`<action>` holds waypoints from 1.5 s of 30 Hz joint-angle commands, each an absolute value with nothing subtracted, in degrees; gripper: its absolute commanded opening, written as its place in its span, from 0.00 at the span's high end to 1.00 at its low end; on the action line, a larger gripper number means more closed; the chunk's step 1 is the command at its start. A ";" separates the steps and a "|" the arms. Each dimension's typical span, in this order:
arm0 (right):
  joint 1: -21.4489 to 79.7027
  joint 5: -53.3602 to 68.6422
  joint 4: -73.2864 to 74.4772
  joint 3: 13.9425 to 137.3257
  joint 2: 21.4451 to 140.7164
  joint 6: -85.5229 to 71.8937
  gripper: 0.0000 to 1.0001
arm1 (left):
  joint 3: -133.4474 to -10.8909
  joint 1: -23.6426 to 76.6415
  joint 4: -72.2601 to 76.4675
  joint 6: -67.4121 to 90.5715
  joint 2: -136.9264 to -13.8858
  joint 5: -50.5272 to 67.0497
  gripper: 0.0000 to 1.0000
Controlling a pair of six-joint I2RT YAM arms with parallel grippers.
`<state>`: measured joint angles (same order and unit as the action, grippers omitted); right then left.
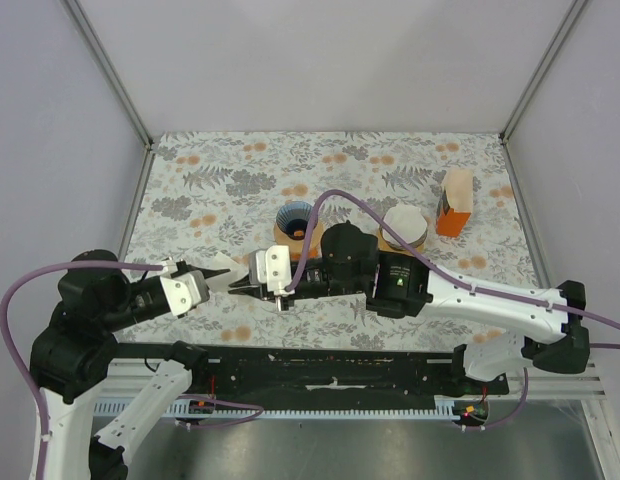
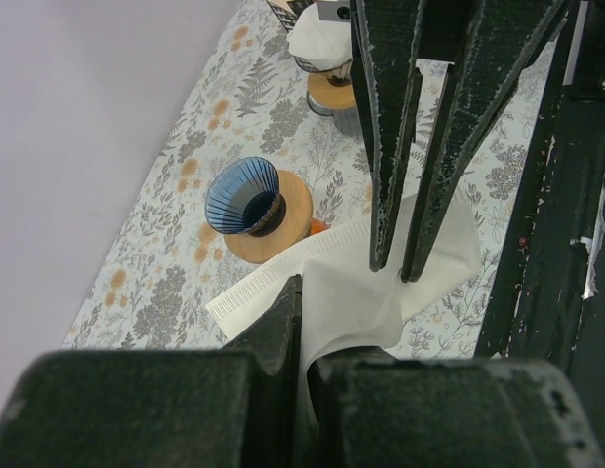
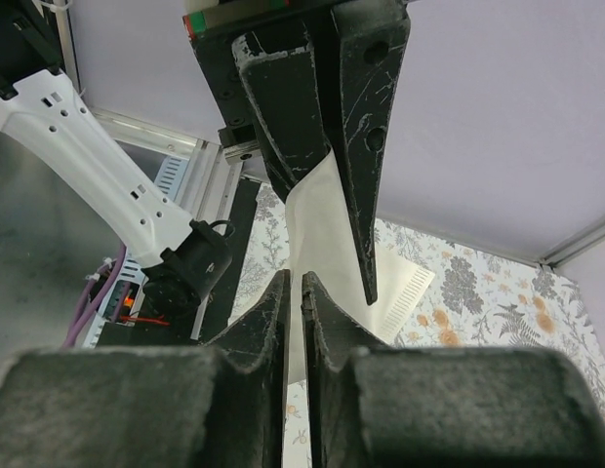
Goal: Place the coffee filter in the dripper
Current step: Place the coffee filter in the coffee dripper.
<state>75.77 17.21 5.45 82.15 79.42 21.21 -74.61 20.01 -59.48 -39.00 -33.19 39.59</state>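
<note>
White paper filter (image 2: 381,273) with a ribbed edge, blue ribbed dripper (image 2: 242,200) on a tan wooden base (image 2: 295,210), tablecloth (image 1: 220,180) printed with grey leaves and orange flowers, orange box (image 1: 452,215), purple cables (image 1: 335,192), pale grey walls (image 1: 310,60).

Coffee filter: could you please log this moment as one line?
coffee filter: held aloft; left tool: shut on it; right tool: slightly parted around it; dripper: empty

Coffee filter (image 1: 222,272) up off the table (image 1: 190,190), near centre, left gripper (image 1: 226,277) on its left, right gripper (image 1: 242,286) on its right. Dripper (image 1: 298,222) just behind. Right of that, possibly a filter stack (image 1: 405,226), then a box (image 1: 455,203) farther right.
</note>
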 commanded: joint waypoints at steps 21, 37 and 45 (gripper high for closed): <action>75.59 16.44 1.49 90.17 83.85 18.46 0.73 | -73.74 19.95 -60.64 -43.86 -32.78 40.60 0.98; 72.86 15.03 2.37 92.90 85.34 15.91 0.77 | -74.09 19.86 -61.26 -44.38 -32.69 40.61 0.98; 72.51 17.22 4.75 93.69 84.29 16.35 0.74 | -74.00 20.04 -61.26 -44.47 -32.87 40.61 0.98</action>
<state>72.84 16.64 4.40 91.07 85.23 16.51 -73.63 19.99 -61.17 -42.94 -33.10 39.55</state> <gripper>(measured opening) 0.252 0.026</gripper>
